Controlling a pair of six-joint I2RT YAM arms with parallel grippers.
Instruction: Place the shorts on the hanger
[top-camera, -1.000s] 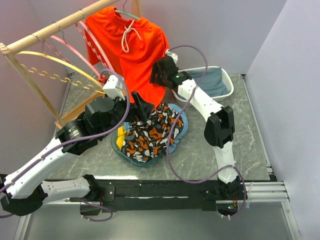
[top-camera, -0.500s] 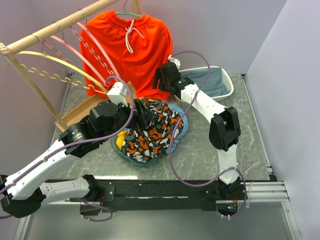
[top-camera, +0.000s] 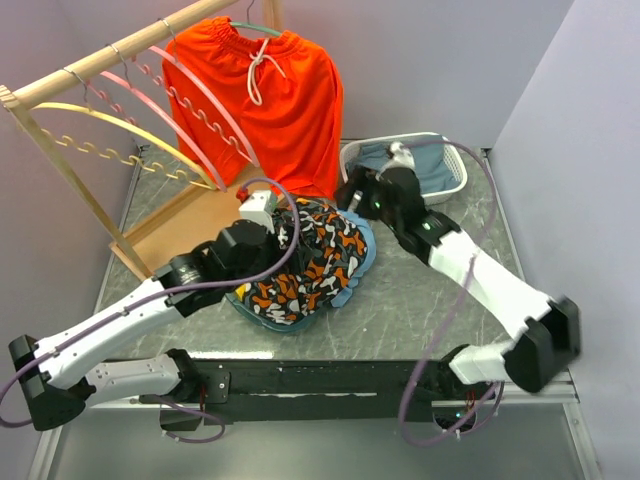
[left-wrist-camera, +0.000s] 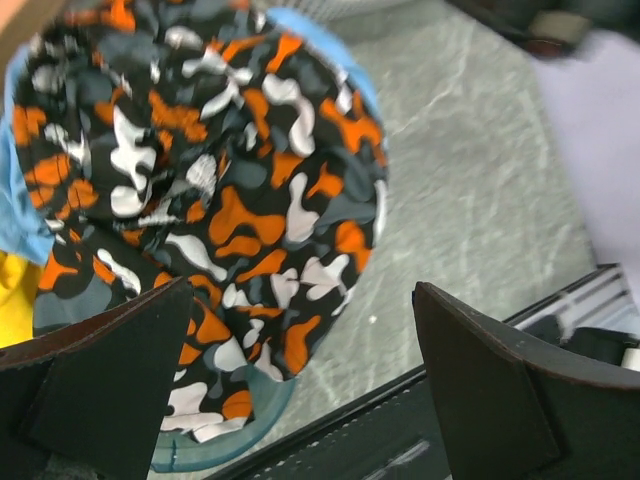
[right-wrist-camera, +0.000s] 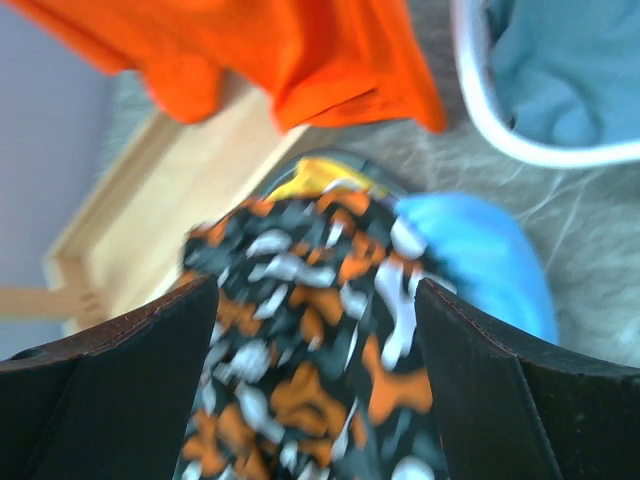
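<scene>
The bright orange-red shorts (top-camera: 275, 100) hang from the wooden rail on the pale green hanger (top-camera: 258, 28), white drawstring dangling at the front. Their lower hem (right-wrist-camera: 300, 60) shows at the top of the right wrist view. My left gripper (top-camera: 285, 226) (left-wrist-camera: 300, 390) stands open and empty over the patterned garment, below the shorts. My right gripper (top-camera: 350, 190) (right-wrist-camera: 315, 380) is open too, holding nothing, just right of the shorts' hem and apart from it.
A black-orange-white patterned garment (top-camera: 310, 255) fills a teal dish (top-camera: 262, 312) with blue and yellow cloth under it. A white basket (top-camera: 452, 160) holds blue-grey cloth. Pink hangers (top-camera: 200, 110) and a yellow hanger (top-camera: 110, 125) hang on the wooden rack (top-camera: 110, 58).
My right arm has drawn back from the shorts, swinging right and slightly up toward the basket. The left arm has moved lower. The shorts now hang free and have settled.
</scene>
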